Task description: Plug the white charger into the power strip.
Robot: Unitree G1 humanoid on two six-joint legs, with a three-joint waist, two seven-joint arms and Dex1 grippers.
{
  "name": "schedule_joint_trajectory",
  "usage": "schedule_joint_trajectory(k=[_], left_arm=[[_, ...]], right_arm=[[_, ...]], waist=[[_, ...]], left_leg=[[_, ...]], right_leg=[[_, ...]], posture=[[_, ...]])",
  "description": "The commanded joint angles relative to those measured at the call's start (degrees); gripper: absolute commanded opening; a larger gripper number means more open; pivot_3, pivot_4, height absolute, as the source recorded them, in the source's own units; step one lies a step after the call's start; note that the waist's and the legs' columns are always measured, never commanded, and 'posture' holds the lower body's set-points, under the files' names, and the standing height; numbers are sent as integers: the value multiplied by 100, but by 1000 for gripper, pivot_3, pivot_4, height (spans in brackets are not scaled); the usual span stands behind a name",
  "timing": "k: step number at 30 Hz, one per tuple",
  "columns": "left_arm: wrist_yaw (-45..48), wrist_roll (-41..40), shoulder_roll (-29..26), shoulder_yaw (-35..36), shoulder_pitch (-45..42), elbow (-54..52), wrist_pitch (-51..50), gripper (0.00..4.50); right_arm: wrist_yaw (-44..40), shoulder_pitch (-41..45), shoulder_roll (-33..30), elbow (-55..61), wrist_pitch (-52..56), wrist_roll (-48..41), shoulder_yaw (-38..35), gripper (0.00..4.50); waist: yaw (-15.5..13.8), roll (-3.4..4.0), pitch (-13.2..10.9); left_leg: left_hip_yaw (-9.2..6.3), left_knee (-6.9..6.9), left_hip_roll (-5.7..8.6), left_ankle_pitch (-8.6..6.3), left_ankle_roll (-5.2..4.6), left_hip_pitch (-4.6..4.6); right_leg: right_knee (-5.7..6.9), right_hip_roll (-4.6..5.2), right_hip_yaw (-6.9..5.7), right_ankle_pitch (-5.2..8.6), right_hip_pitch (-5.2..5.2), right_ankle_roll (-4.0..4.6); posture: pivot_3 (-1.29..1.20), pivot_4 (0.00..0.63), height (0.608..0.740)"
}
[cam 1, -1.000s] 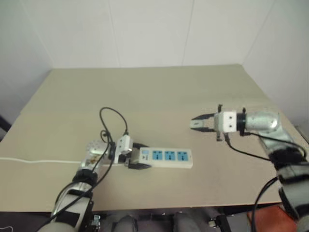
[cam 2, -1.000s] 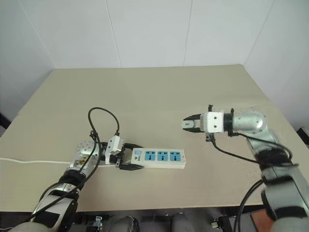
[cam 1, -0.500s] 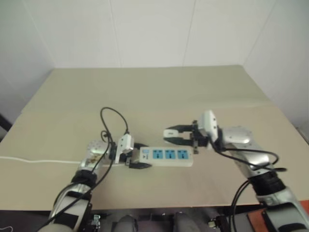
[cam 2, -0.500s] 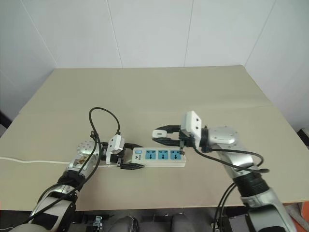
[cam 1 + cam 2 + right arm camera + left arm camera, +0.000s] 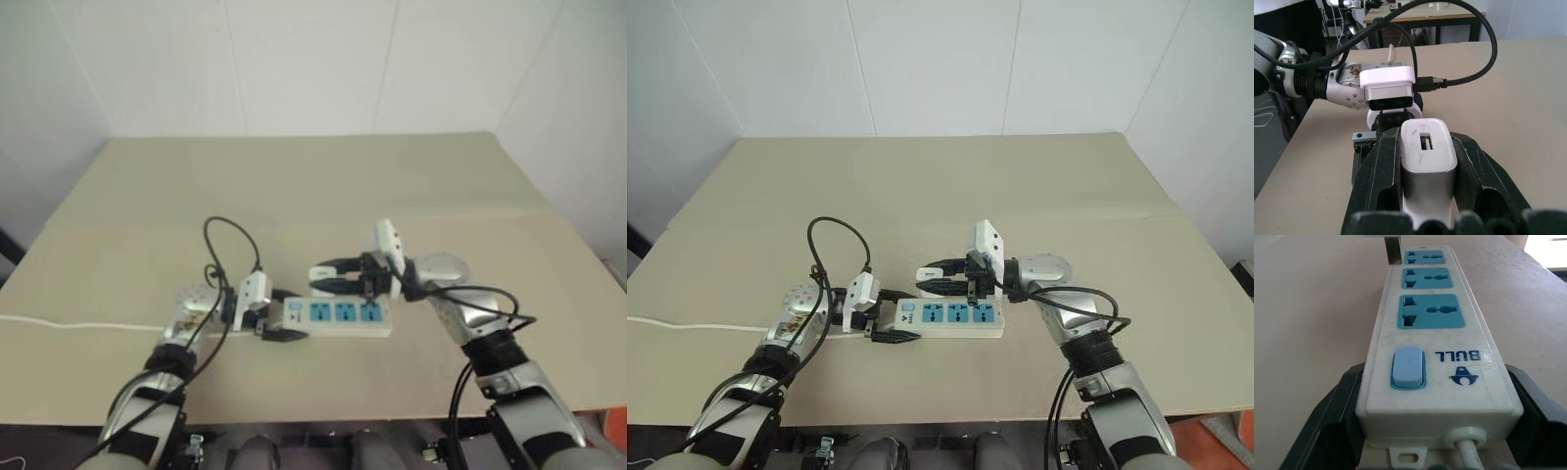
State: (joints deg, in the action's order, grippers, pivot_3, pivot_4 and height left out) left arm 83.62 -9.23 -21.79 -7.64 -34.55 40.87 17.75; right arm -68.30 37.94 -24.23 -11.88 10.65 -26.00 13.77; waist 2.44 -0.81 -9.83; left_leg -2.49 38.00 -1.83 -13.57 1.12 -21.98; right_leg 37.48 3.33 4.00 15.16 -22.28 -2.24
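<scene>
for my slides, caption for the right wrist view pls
Right hand shut on the white charger, facing the left hand.

The right pincer [image 5: 1427,166] clamps the white charger [image 5: 1427,152] between its two black fingers [image 5: 1383,171], one pressed on each side of the block. The charger's end face shows a small rectangular slot near its middle. Just beyond the charger, toward twelve o'clock, sits the left pincer [image 5: 1393,118], its white housing and silver wrist reaching off toward ten o'clock. A thick black cable [image 5: 1469,73] loops from that housing out toward two o'clock and arcs back over the top. All this lies over the tan bench [image 5: 1513,107]. Past the bench's far edge stands another table [image 5: 1420,17] with dark legs.
</scene>
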Motion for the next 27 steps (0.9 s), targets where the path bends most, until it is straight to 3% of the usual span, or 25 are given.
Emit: schedule_joint_trajectory(k=[1, 27], left_arm=[[-81, 72, -54, -43, 4, 58, 1, 3318], [-88, 69, -70, -43, 36, 5, 5, 3318]], right_arm=[[-97, 112, 94, 10, 108, 27, -102, 1154], [-97, -250, 278, 69, 140, 320, -199, 1154]], waist=[[0, 0, 0], [0, 0, 0]], left_leg=[[0, 0, 0, 0, 0, 0], [0, 0, 0, 0, 0, -3]], right_leg=[[0, 0, 0, 0, 0, 0], [-2, 0, -1, 1, -3, -1]], posture=[[0, 150, 740], [0, 150, 740]])
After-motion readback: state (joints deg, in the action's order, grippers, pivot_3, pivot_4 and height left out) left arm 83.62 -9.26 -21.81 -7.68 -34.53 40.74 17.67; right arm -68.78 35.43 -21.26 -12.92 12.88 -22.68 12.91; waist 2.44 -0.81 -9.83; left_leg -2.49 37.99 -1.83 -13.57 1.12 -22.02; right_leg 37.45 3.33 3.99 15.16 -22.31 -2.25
